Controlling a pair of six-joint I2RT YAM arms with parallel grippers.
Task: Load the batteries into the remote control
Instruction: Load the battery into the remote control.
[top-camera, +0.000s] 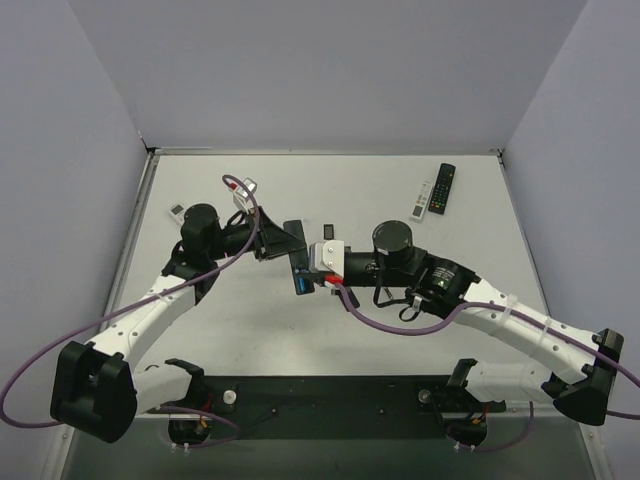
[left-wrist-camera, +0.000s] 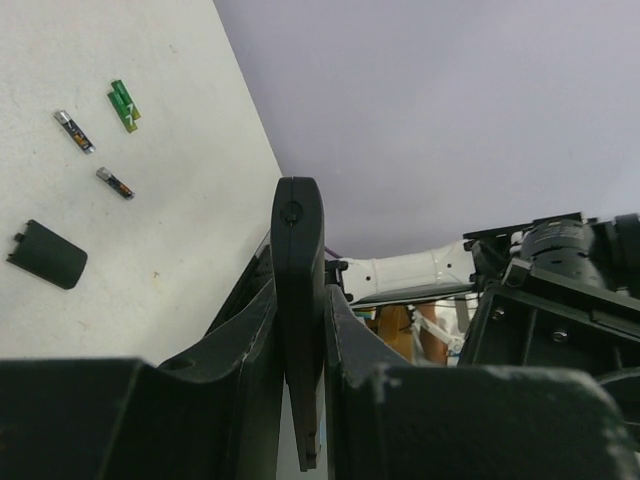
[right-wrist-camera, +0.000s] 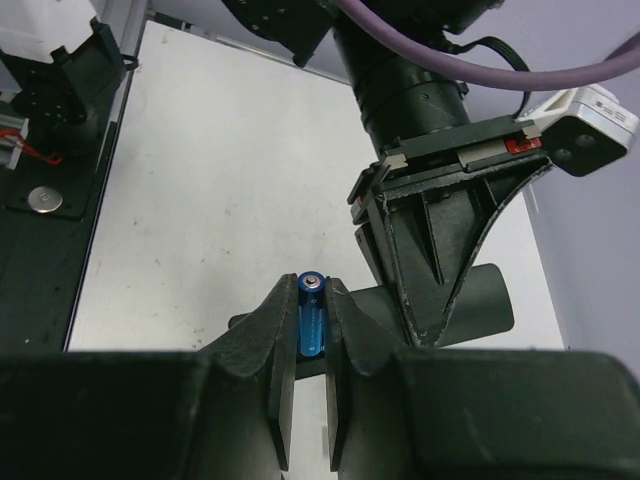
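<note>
Left jaws clamp the black remote control (left-wrist-camera: 298, 300) edge-on, presumably steadying it; right jaws pinch a blue battery (right-wrist-camera: 311, 318), poised for insertion.

Blue battery (right-wrist-camera: 311, 325): glossy wrap, bright metal cap, pinched in the right gripper (right-wrist-camera: 311, 296), matt black plastic, grainy and scuffed pale at the edges. The left gripper (left-wrist-camera: 298, 288) has the same rough finish, clamped on a smooth, satin-black plastic remote (left-wrist-camera: 297, 230). At ten o'clock in the left wrist view, the white table (left-wrist-camera: 200, 230) is matt and faintly speckled.
</note>
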